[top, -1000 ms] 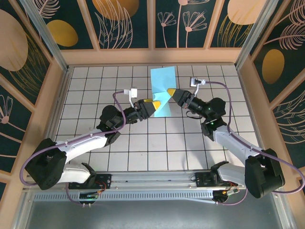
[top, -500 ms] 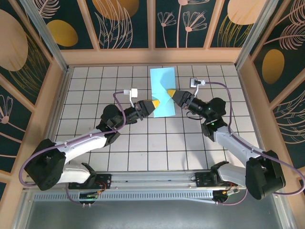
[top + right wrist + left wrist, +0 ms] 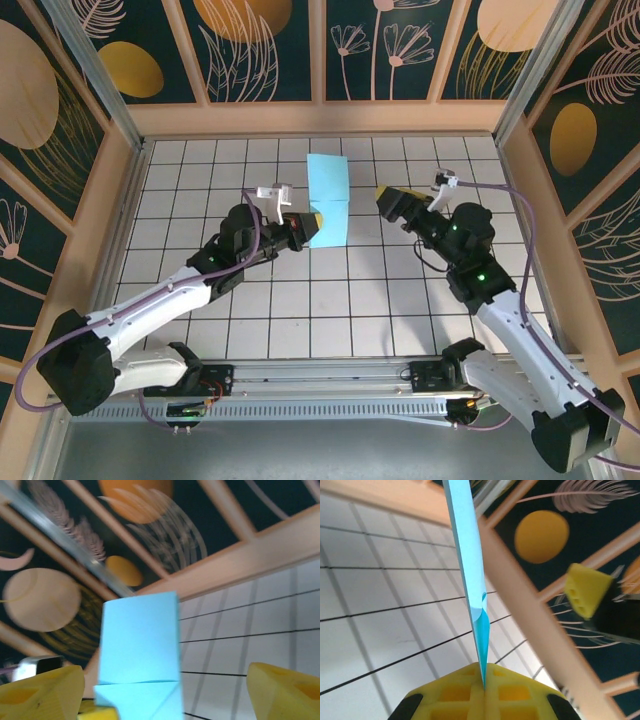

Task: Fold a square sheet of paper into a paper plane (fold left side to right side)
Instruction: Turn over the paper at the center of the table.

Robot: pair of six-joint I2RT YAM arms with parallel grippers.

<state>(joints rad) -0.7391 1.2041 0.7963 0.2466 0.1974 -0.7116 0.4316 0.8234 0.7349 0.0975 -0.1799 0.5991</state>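
Note:
The light turquoise square sheet of paper (image 3: 328,198) is folded into a narrow strip and reaches toward the far wall. My left gripper (image 3: 313,222) is shut on its near left edge. In the left wrist view the paper (image 3: 470,560) runs edge-on, up and away from the closed yellow fingertips (image 3: 512,692) of the left gripper (image 3: 484,682). My right gripper (image 3: 386,198) is open, about a tile to the right of the paper and apart from it. From the right wrist, the paper (image 3: 140,640) shows a cross crease and a diagonal crease, seen between the spread jaws of the right gripper (image 3: 165,680).
White tiled floor (image 3: 350,300) spreads around the paper. Wooden walls (image 3: 320,118) close the back and both sides. The rail with the arm bases (image 3: 320,378) runs along the near edge. The right gripper's yellow finger (image 3: 587,590) hangs to the right in the left wrist view.
The right gripper opened, let go of the paper and drew back to the right. The left gripper closed on the paper's near edge, and the paper now looks narrower.

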